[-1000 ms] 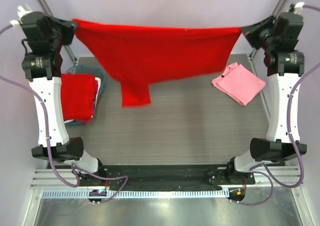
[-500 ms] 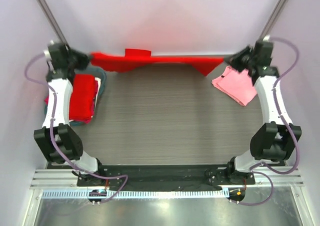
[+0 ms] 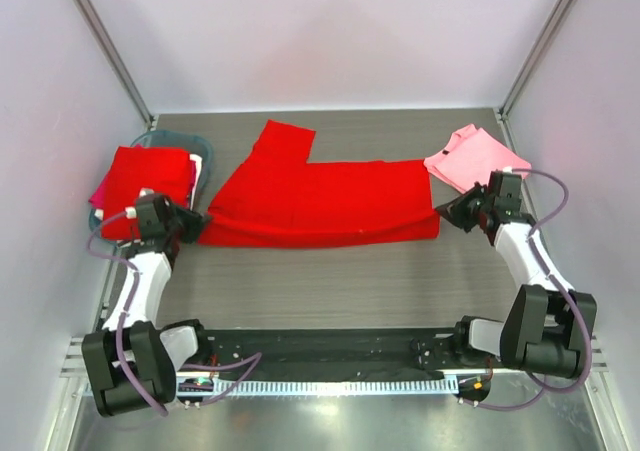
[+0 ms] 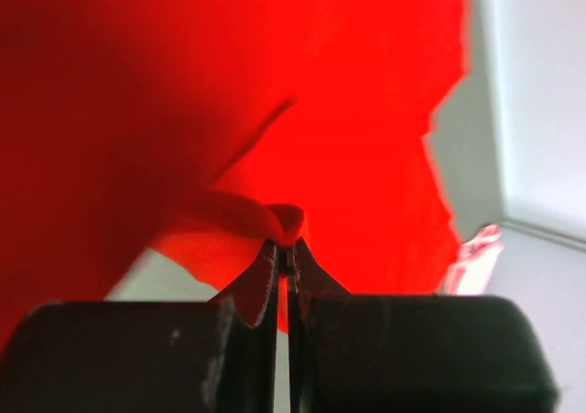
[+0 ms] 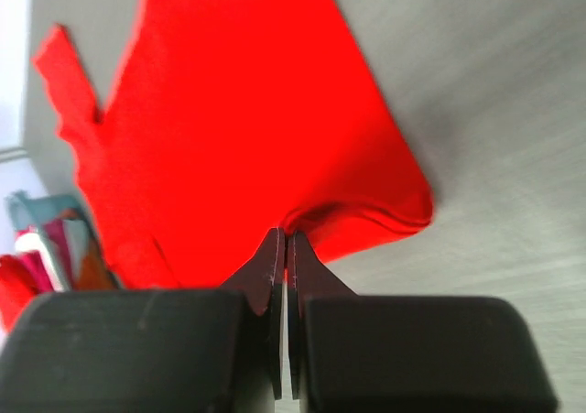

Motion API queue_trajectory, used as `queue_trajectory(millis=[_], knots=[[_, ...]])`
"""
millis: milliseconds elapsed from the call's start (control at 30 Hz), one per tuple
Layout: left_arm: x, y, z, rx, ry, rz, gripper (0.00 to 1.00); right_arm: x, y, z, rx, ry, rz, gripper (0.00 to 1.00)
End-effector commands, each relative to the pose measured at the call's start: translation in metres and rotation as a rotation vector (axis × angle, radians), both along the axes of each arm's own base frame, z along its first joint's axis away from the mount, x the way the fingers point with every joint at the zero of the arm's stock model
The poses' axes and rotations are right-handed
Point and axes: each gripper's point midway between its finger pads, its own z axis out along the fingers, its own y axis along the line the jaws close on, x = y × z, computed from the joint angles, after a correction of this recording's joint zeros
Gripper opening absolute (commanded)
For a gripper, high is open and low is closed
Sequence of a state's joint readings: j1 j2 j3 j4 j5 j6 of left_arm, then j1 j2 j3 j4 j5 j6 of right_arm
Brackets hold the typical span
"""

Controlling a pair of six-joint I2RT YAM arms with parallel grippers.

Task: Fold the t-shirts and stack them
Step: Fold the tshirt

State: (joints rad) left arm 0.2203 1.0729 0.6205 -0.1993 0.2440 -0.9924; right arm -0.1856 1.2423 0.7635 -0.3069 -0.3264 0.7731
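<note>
1. Top view: I see the red t-shirt (image 3: 320,203) spread flat across the middle of the table (image 3: 330,281), with one sleeve pointing toward the far wall.
2. In that view the left gripper (image 3: 192,226) sits low at the shirt's near left corner. The right gripper (image 3: 443,214) sits low at its near right corner. From up here I cannot make out the jaws.
3. The pink t-shirt (image 3: 478,156) lies folded at the far right, just beyond the right gripper. I cannot tell whether its edge touches the red cloth.
4. The teal basin (image 3: 205,151) stands at the far left with another red tee (image 3: 145,176) draped over it and paler cloth showing at its right edge.
5. Left wrist view: the left gripper (image 4: 286,253) has its jaws clenched on a raised pinch of the red t-shirt (image 4: 137,111), which fills most of the picture.
6. Right wrist view: the right gripper (image 5: 286,244) has its jaws clamped on the shirt's near edge. Beside the pinch the corner lies in doubled layers on the grey table. The basin shows blurred at the far left.
</note>
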Motion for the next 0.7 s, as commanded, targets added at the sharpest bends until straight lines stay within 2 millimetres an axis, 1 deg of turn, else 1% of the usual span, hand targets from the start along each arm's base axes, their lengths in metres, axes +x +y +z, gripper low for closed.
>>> queue_trajectory(millis=[0,33,67,100,133,167,200,233,267,300,333,367,400,433,467,533,667], knots=[[-0.017,-0.001,-0.017,0.041,-0.021,-0.022,0.0,-0.021,-0.001,-0.024,-0.033,0.01,0.011,0.01],[-0.032,-0.003,-0.035,0.034,0.027,-0.017,0.0,-0.028,-0.001,-0.024,-0.04,0.003,0.006,0.01],[-0.04,-0.003,-0.042,0.034,0.046,-0.012,0.0,-0.034,-0.002,-0.027,-0.047,0.009,-0.008,0.01],[-0.046,-0.002,-0.035,0.051,0.018,0.001,0.0,-0.05,-0.001,-0.04,-0.048,0.052,-0.014,0.01],[-0.056,-0.003,-0.042,0.042,0.046,0.012,0.0,-0.055,-0.002,-0.032,-0.059,0.018,-0.027,0.01],[-0.065,-0.004,-0.048,0.042,0.054,0.024,0.0,-0.061,-0.005,-0.034,-0.074,0.02,-0.05,0.01],[-0.069,-0.001,-0.038,0.062,0.01,0.047,0.0,-0.073,-0.004,-0.042,-0.072,0.044,-0.06,0.01],[-0.074,0.001,-0.036,0.068,-0.002,0.07,0.0,-0.078,-0.004,-0.041,-0.078,0.036,-0.069,0.01],[-0.084,0.001,-0.042,0.06,0.029,0.091,0.0,-0.082,-0.006,-0.034,-0.088,0.005,-0.09,0.01],[-0.089,0.003,-0.041,0.065,0.027,0.111,0.0,-0.092,-0.006,-0.039,-0.089,0.025,-0.1,0.01],[-0.091,0.007,-0.032,0.083,-0.016,0.139,0.0,-0.095,-0.007,-0.038,-0.093,0.022,-0.11,0.01],[-0.099,0.005,-0.038,0.056,0.011,0.161,0.0,-0.099,-0.01,-0.034,-0.109,0.004,-0.127,0.01],[-0.101,0.005,-0.037,0.041,0.005,0.173,0.01,-0.106,-0.01,-0.038,-0.112,0.033,-0.136,0.01],[-0.102,0.004,-0.034,0.033,-0.017,0.183,0.0,-0.11,-0.011,-0.039,-0.12,0.042,-0.142,0.01],[-0.107,0.003,-0.038,0.016,0.008,0.197,0.0,-0.113,-0.012,-0.04,-0.126,0.048,-0.149,0.01],[-0.112,0.002,-0.041,-0.011,0.035,0.218,0.0,-0.121,-0.013,-0.042,-0.127,0.073,-0.163,0.01],[-0.121,0.003,-0.041,-0.023,0.077,0.251,0.0,-0.132,-0.012,-0.045,-0.12,0.108,-0.182,0.01]])
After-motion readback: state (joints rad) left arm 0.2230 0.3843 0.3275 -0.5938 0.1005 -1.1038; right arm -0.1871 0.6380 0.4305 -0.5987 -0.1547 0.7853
